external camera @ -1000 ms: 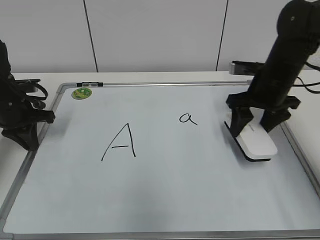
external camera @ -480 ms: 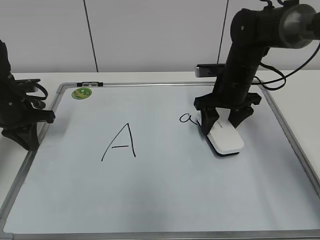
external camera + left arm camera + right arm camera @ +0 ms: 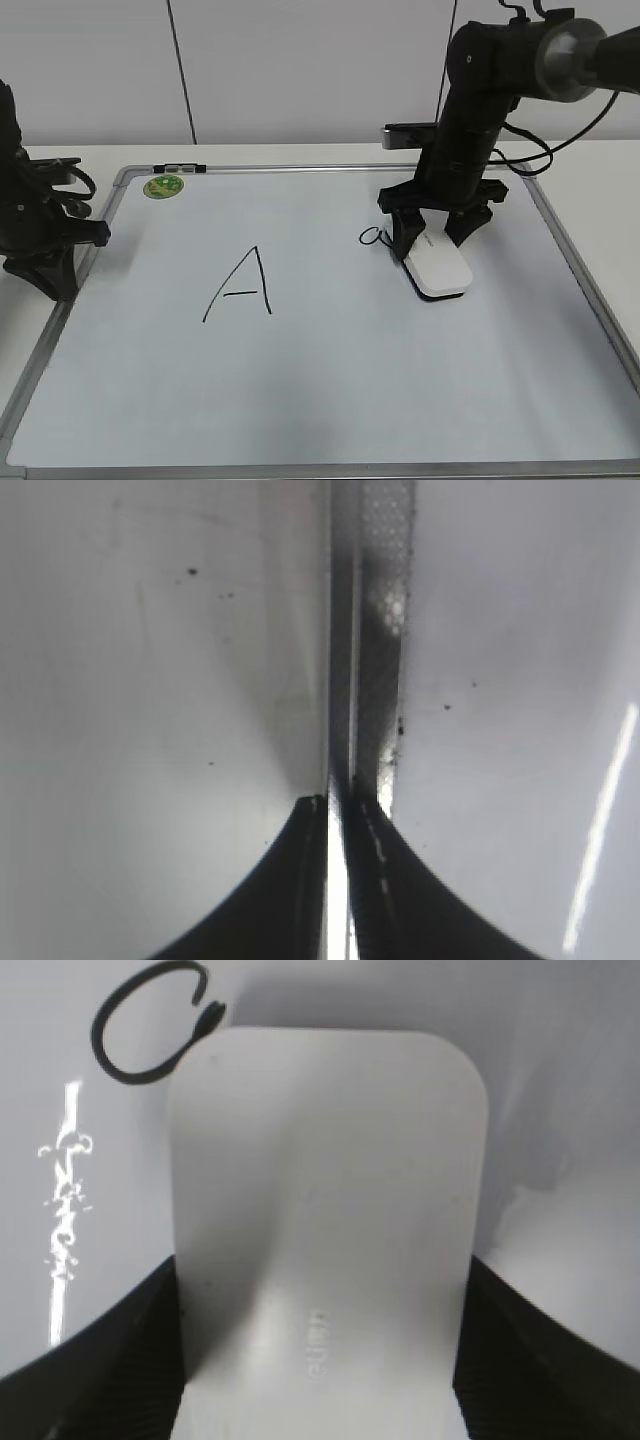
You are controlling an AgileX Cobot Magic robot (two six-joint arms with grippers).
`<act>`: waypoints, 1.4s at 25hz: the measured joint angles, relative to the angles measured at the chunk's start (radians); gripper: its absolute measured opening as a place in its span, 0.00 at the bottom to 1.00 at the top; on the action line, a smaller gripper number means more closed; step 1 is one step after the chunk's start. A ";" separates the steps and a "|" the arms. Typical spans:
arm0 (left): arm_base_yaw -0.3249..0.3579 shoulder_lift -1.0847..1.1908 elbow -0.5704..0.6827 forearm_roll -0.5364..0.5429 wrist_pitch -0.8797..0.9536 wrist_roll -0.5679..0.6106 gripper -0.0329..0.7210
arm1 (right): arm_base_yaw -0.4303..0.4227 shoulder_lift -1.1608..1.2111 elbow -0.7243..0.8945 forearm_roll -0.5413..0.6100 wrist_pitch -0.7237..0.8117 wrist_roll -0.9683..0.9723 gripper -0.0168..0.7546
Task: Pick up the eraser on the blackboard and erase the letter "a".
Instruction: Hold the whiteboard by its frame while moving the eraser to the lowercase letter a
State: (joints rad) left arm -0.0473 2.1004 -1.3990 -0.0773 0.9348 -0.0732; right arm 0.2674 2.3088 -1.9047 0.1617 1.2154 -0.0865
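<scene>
The white eraser [image 3: 438, 268] lies flat on the blackboard [image 3: 350, 390], a white board with a grey frame. My right gripper [image 3: 432, 240] is shut on the eraser, one finger on each long side. In the right wrist view the eraser [image 3: 325, 1200] fills the middle between the fingers [image 3: 110, 1360]. Its far left corner touches the letter "a" [image 3: 148, 1025], of which only the round loop shows. In the exterior view the letter "a" [image 3: 372, 237] peeks out left of the gripper. My left gripper [image 3: 48, 272] is shut and empty at the board's left edge [image 3: 375, 630].
A large capital "A" [image 3: 243, 285] is drawn left of centre. A round green sticker [image 3: 163, 186] sits in the far left corner. The grey frame [image 3: 585, 290] runs along the right side. A pale wall stands behind the table.
My right gripper has carried the eraser leftward above the board from the right side and lowered it at the letter "a", covering its right part. The left arm has not moved.
</scene>
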 joint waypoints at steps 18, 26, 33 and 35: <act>0.000 0.000 0.000 -0.002 0.002 0.000 0.10 | 0.002 0.081 -0.129 0.021 0.042 0.012 0.71; 0.000 0.000 0.000 -0.002 0.002 0.000 0.10 | 0.025 0.100 -0.151 0.054 0.037 0.014 0.71; 0.000 0.000 0.000 -0.002 0.002 0.000 0.11 | 0.112 0.113 -0.168 0.071 0.017 0.009 0.71; 0.000 0.000 0.000 -0.002 0.002 0.000 0.11 | 0.121 0.121 -0.188 0.075 0.022 0.009 0.71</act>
State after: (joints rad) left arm -0.0469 2.1004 -1.3990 -0.0789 0.9365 -0.0732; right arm 0.3886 2.4300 -2.0932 0.2369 1.2372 -0.0779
